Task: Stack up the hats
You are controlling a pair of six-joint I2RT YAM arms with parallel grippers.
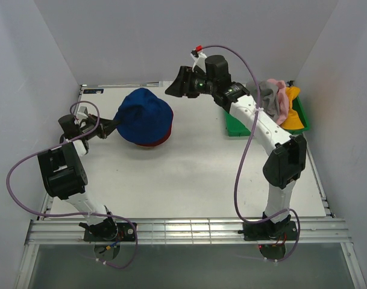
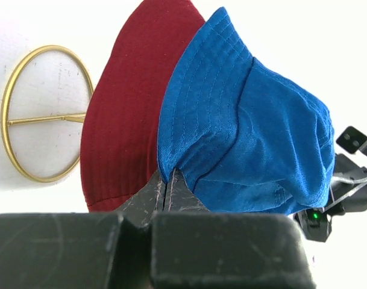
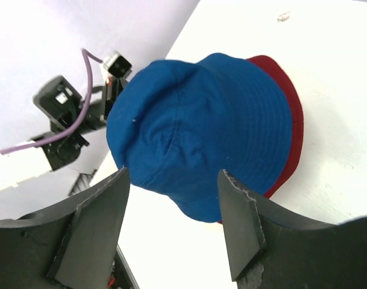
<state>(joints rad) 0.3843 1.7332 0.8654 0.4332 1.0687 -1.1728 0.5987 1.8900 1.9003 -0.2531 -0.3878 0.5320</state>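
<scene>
Your left gripper [image 2: 168,183] has its fingers pinched on the brim of the soft blue fabric bucket hat [image 1: 144,114]. That hat sits over the dark red fabric bucket hat [image 1: 154,143] on a gold stand on the white table [image 1: 189,174]. Your right gripper [image 3: 171,174] hovers close by with its fingers spread apart. The grey fabric hat [image 1: 266,93], pink fabric hat [image 1: 281,102] and yellow-orange fabric hat [image 1: 293,115] lie bunched in the green plastic tray [image 1: 234,127] at the far right.
</scene>
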